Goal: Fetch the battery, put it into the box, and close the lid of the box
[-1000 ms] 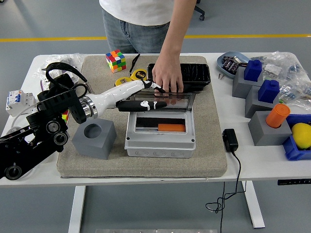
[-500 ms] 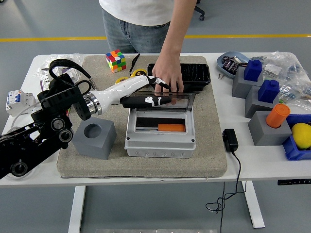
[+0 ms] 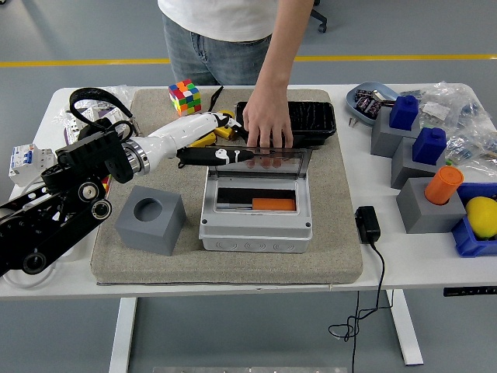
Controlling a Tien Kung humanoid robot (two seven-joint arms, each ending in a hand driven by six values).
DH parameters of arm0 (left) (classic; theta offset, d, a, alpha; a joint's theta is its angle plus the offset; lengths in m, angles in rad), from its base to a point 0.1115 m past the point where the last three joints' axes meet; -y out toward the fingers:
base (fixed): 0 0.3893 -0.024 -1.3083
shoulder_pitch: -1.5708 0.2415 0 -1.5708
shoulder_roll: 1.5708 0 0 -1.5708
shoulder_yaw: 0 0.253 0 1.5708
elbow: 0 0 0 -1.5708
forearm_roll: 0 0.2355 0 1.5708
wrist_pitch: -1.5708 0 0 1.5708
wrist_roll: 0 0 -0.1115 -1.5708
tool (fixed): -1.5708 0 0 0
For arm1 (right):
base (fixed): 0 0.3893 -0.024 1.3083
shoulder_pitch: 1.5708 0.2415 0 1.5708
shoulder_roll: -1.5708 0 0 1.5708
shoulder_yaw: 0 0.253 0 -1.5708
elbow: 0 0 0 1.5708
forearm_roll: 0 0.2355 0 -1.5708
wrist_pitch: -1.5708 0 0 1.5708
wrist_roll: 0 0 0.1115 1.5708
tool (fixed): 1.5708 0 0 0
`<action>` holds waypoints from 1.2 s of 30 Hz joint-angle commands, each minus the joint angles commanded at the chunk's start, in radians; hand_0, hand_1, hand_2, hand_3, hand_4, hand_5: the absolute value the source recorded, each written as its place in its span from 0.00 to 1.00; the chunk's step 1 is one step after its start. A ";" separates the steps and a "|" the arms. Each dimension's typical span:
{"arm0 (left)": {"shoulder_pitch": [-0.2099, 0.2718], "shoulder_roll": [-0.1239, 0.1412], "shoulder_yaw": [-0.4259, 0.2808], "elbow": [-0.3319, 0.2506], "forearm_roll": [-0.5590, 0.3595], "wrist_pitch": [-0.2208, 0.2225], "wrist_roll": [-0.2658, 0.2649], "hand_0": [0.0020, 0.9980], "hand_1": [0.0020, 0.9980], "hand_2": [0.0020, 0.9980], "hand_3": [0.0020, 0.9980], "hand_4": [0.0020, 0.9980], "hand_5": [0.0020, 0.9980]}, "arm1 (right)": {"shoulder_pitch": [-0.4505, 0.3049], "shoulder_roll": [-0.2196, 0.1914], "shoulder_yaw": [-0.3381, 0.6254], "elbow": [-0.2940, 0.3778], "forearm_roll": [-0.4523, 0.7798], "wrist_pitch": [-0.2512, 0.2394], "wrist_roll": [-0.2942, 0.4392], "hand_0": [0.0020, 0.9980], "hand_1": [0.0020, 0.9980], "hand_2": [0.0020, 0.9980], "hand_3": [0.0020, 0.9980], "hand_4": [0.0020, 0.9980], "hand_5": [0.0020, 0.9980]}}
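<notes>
orange battery (image 3: 273, 204) lies in the box (image 3: 256, 225) — just below the left hand (image 3: 221, 154).

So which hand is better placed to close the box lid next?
Left, probably. The left hand already reaches to the open lid of the box, where a person's hand also rests. The right arm is not in view.
</notes>
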 joint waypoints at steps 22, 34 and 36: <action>0.027 0.073 0.084 -0.071 -0.071 -0.004 -0.007 1.00 1.00 0.84 0.72 1.00 1.00 | 0.002 0.002 0.019 0.001 -0.006 0.000 0.000 0.98 0.94 0.87 0.88 1.00 1.00; 0.037 0.097 0.108 -0.096 -0.084 0.013 -0.024 1.00 0.99 0.84 0.72 1.00 1.00 | -0.001 0.001 0.021 0.001 -0.007 -0.001 0.000 0.98 0.94 0.87 0.88 1.00 1.00; 0.041 0.100 0.116 -0.101 -0.087 0.015 -0.026 1.00 0.99 0.84 0.72 1.00 1.00 | -0.003 0.001 0.021 0.001 -0.007 -0.001 0.000 0.98 0.94 0.87 0.88 1.00 1.00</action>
